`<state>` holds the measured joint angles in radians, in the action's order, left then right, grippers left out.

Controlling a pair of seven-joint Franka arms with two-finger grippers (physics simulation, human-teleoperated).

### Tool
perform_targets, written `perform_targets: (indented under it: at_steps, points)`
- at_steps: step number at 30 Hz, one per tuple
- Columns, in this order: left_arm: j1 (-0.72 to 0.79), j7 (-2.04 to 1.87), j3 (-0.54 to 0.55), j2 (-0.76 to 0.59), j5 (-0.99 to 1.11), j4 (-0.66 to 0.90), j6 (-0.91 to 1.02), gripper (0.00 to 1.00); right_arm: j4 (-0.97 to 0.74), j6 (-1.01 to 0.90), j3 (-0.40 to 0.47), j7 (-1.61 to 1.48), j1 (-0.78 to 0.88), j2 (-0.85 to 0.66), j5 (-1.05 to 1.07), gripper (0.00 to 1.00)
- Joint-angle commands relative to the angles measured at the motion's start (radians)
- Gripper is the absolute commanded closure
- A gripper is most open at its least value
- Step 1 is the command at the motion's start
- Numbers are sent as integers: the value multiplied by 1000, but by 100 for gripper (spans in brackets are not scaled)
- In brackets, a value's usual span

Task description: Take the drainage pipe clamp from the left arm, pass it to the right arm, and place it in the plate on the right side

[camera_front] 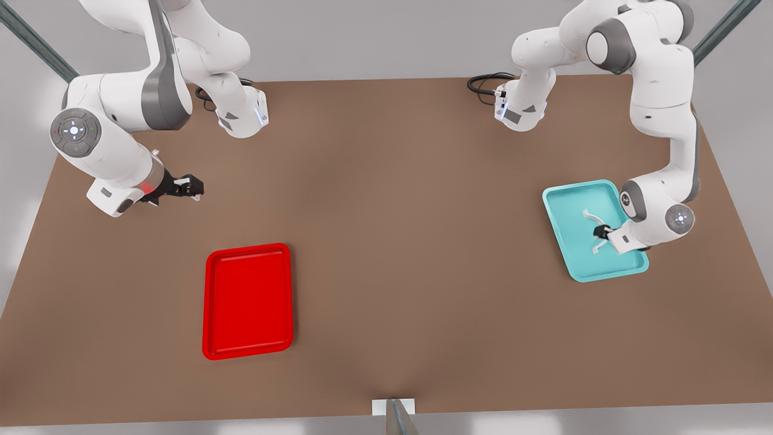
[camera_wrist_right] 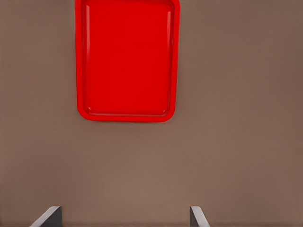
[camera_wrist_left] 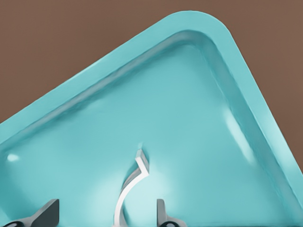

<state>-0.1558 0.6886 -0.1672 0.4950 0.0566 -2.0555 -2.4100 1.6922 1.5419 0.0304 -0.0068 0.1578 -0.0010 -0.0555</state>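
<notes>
Brown tabletop spreads under two white arms, one at each far corner, with a red plate lying toward the front view's left and a cyan tray toward its right. Over the bare table beyond the plate hangs the right gripper, its fingers spread wide and holding nothing. Down in the tray, the left gripper straddles the clamp, fingers apart on either side of the white strip, which lies on the tray floor.
</notes>
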Motion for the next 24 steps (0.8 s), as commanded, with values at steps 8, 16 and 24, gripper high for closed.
perform_targets:
  at_steps: [8, 16, 24]
  points:
    - [5, 319, -2, 4, 0, -68, -155, 0, 7, 6, -1, -7, -110, 7, 3, 0]
    - [7, 324, -2, 2, -1, -69, -121, 32, 15, 6, -1, -12, -113, 7, 6, 0]
    - [13, 322, 3, -3, -1, -68, -118, 43, 30, 15, -1, -13, -126, 7, 6, 0]
